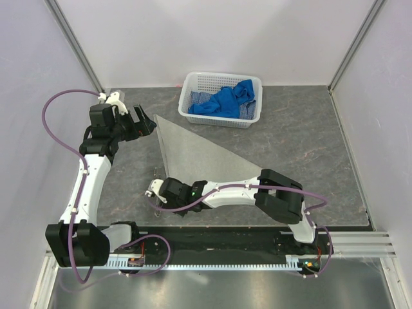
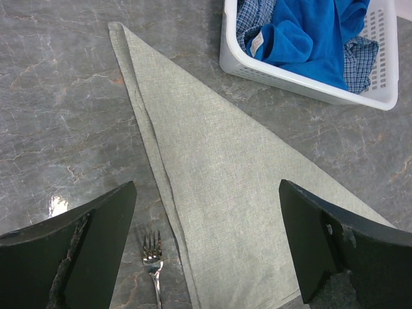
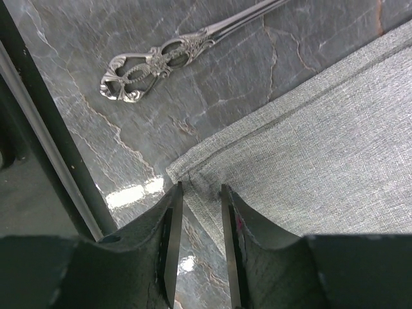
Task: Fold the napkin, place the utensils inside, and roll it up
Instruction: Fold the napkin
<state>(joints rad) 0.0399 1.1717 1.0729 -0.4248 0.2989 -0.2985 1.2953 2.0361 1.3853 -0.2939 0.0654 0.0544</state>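
Note:
The napkin [image 1: 193, 151] lies flat on the table, folded into a grey-beige triangle with one point toward the far left. Its cloth [image 2: 219, 167] fills the middle of the left wrist view. A silver fork [image 2: 153, 257] lies on the stone just left of the napkin's long edge; its ornate handle end [image 3: 154, 64] shows in the right wrist view. My left gripper [image 1: 147, 119] hovers wide open [image 2: 207, 193] above the napkin's far-left point, holding nothing. My right gripper [image 1: 154, 191] is low at the napkin's near-left corner [image 3: 187, 170]. Its jaws [image 3: 201, 190] stand narrowly apart, straddling the hem, which lies flat.
A white plastic basket [image 1: 219, 119] holding bright blue cloths [image 1: 228, 102] stands at the back, just beyond the napkin. Its wall [image 2: 290, 80] is at the top right of the left wrist view. A black rail [image 3: 45, 148] runs along the near table edge by the right gripper.

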